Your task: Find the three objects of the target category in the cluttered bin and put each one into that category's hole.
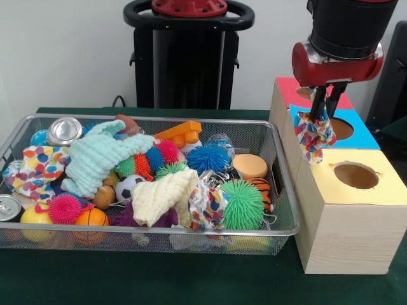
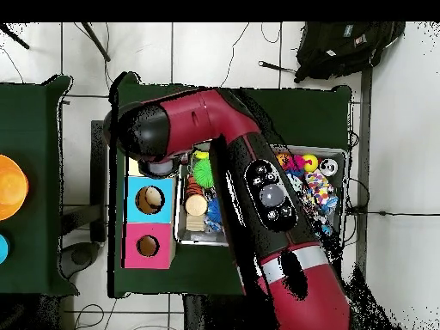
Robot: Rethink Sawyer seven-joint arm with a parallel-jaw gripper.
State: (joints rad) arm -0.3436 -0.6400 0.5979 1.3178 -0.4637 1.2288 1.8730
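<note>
one multicoloured patterned cloth (image 1: 315,135) hung clamped in my pincer (image 1: 324,108), by the yellow-topped part of the wooden box (image 1: 346,235), beside the wire bin (image 1: 280,190) of toys.

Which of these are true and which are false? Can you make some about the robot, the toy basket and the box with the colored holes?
1. The gripper holds a spotted cloth. True.
2. The cloth hangs over the wire basket. False: it hangs over the wooden box, beside its blue panel.
3. A green spiky ball lies in the basket. True.
4. The yellow panel has no hole. False: it has a round hole.
5. A silver can sits at the basket's far corner in the front view. True.
6. The basket is empty. False: it is full of toys and cloths.
</note>
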